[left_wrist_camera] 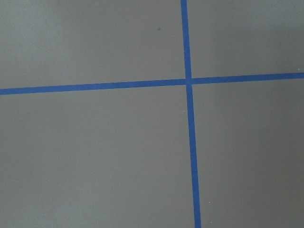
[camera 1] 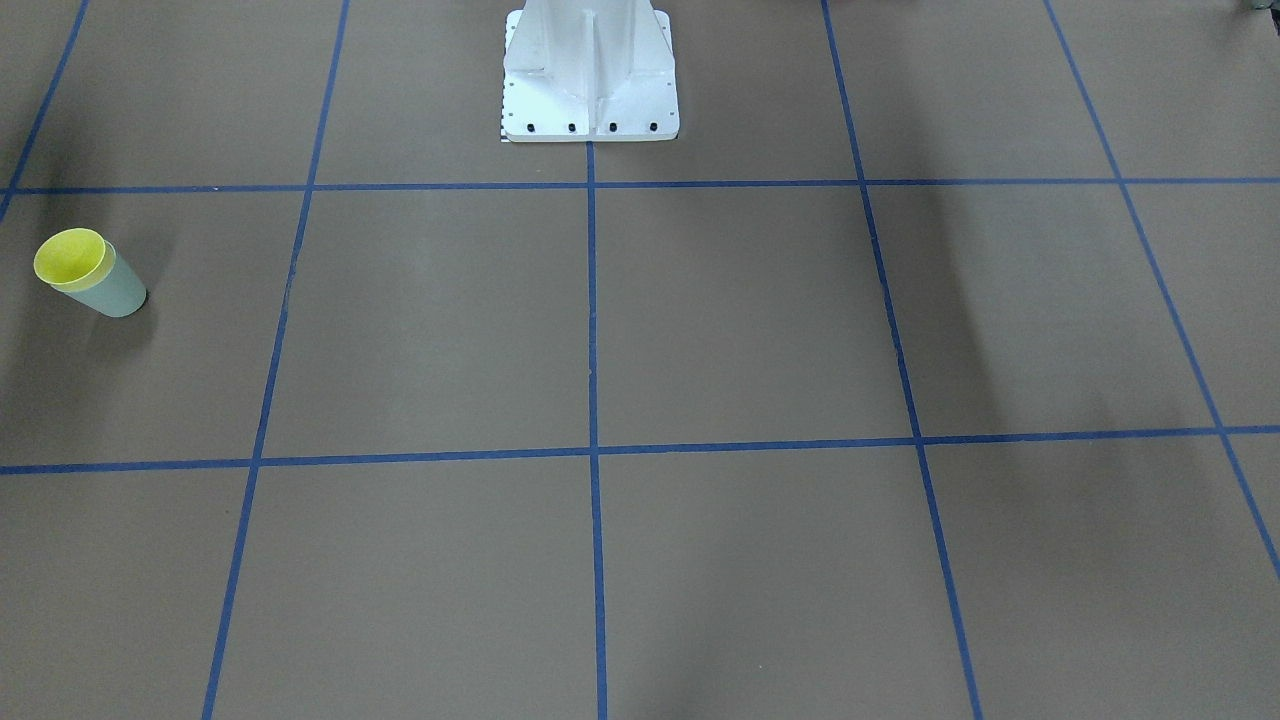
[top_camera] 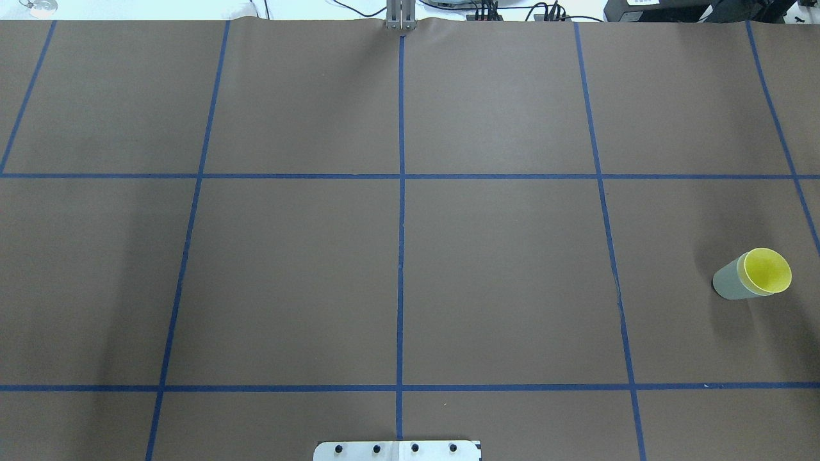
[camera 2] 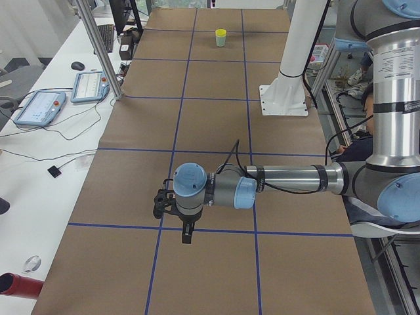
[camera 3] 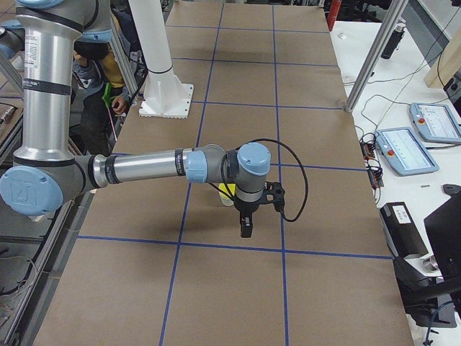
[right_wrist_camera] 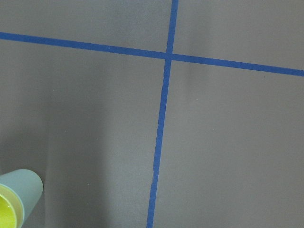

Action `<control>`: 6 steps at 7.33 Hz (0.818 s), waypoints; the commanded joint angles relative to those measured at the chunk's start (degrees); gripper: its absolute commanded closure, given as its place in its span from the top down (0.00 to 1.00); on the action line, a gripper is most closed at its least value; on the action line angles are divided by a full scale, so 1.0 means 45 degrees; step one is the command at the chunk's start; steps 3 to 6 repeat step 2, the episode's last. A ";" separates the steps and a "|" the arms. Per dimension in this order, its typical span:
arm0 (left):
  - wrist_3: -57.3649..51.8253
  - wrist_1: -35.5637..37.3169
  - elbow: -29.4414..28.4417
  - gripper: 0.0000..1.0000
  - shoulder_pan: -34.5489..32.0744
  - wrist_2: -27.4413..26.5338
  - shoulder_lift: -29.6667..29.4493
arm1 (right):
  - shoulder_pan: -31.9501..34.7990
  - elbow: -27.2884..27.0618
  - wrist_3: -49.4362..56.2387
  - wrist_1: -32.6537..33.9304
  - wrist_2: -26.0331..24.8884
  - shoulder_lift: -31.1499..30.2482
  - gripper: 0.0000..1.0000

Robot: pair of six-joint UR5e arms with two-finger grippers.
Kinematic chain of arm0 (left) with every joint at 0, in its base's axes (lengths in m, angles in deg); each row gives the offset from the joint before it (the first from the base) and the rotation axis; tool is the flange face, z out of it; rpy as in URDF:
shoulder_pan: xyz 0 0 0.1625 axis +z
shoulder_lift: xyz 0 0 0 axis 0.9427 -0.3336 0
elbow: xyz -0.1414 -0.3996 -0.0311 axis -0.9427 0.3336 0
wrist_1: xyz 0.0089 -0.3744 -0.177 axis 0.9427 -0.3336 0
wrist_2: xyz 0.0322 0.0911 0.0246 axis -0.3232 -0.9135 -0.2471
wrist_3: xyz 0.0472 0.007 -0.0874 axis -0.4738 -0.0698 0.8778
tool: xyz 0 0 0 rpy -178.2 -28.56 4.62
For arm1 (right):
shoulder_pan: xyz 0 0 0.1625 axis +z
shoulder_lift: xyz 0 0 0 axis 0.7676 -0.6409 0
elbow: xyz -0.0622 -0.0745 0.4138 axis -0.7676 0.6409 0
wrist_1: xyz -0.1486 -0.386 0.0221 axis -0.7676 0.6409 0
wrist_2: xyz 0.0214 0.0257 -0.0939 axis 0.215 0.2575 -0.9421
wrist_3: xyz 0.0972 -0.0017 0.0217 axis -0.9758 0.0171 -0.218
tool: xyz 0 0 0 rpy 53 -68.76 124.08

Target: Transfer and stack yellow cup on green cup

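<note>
Brown paper covers the worktop point(top_camera: 500, 275), ruled into big squares by blue tape lines point(top_camera: 401, 256). Above it both arms reach out level. The left arm point(camera 2: 289, 178) hangs over bare paper, well apart from the cups. The right arm point(camera 3: 144, 167) ends just beside them.

The left gripper point(camera 2: 186, 236) and the right gripper point(camera 3: 245, 229) point down and show only in the side views, so I cannot tell how far either one's jaws are parted. Nothing appears to hang from either, and neither touches a cup.

The green cup point(camera 1: 118, 292) stands upright well in from the worktop's edges, on the robot's right. The yellow cup point(camera 1: 70, 258) sits nested inside it, with only its rim band and inner wall showing above the green lip. By the look of it, the stacking is done.

Both cups are probably very light, thin-walled plastic that holds its shape yet gives under a hard squeeze. Their smooth, tapered sides would likely let a grip slide upward. If the yellow cup needs reseating, the exposed rim band is the only place to hold it, with one finger inside and one outside. The nested fit may drag the green cup up with it, and a nudge low on the green wall could skid or tip the pair.
</note>
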 commanded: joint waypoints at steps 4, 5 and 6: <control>-0.0034 0.0000 -0.0007 1.00 0.0008 0.0000 -0.0019 | 0.0000 0.0139 0.0000 -0.0008 0.0015 -0.0252 1.00; -0.0034 0.0000 -0.0007 1.00 0.0008 0.0000 -0.0019 | 0.0000 0.0139 0.0000 -0.0008 0.0015 -0.0252 1.00; -0.0034 0.0000 -0.0007 1.00 0.0008 0.0000 -0.0019 | 0.0000 0.0139 0.0000 -0.0008 0.0015 -0.0252 1.00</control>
